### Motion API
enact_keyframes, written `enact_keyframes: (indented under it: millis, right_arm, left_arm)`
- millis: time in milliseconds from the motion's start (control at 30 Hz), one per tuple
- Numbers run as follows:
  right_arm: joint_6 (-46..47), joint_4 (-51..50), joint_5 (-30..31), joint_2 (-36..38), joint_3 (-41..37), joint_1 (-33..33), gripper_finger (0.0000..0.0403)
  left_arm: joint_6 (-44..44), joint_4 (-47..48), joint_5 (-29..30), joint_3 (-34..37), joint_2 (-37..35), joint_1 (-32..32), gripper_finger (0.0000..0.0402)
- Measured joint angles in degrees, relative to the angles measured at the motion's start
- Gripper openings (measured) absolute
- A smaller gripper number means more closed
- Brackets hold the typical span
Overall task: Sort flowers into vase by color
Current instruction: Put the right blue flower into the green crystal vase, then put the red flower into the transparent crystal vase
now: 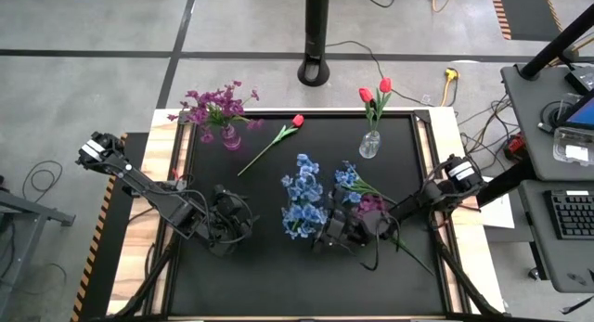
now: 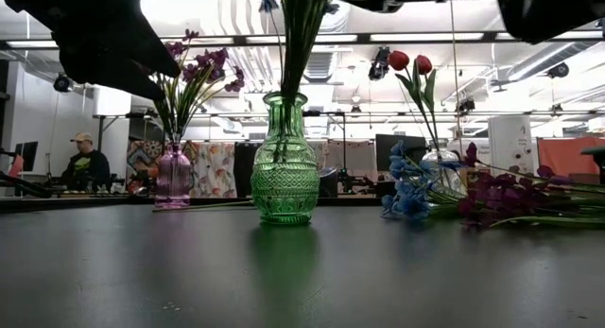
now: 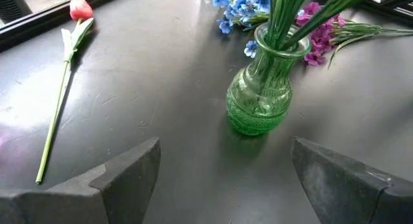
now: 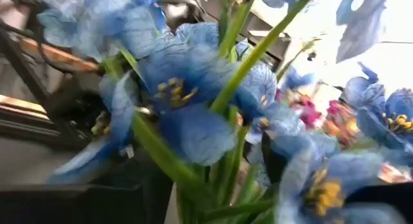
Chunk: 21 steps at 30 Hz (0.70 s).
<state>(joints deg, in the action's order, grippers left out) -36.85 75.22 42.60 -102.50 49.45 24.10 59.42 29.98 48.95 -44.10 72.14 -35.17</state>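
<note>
We thought the red tulip point(image 3: 80, 9) on the surface point(image 1: 269, 266) was light and bendy, best pinched mid-stem by our wide-open, empty left hand point(image 3: 222, 179).

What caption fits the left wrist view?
Open left gripper facing green vase of stems, red tulip lying aside.

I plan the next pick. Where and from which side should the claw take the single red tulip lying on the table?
Grip the red tulip on its thin bare stem, about midway, coming straight down from above. It lies flat and alone on the table, with open mat on both sides. Turn the claw across the slanted stem, away from bud and leaves.
</note>
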Motion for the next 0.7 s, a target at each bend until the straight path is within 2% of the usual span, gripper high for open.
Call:
enact_keyframes:
  millis: [267,500,700]
  right_arm:
    - [-0.37,-3.12,13.4,0.04,0.61,2.2,0.0273]
    - [-0.3,-13.15,18.83,0.07,4.25,4.04,0.0308]
    - [-5.76,-13.83,26.91,0.07,6.66,6.89,0.0329]
  left_arm:
    - [0.0,-0.46,0.02,0.0,0.0,0.02,0.033]
    - [0.0,-0.61,0.02,0.0,0.02,0.02,0.033]
    - [0.0,-0.65,0.09,0.0,1.62,0.19,0.033]
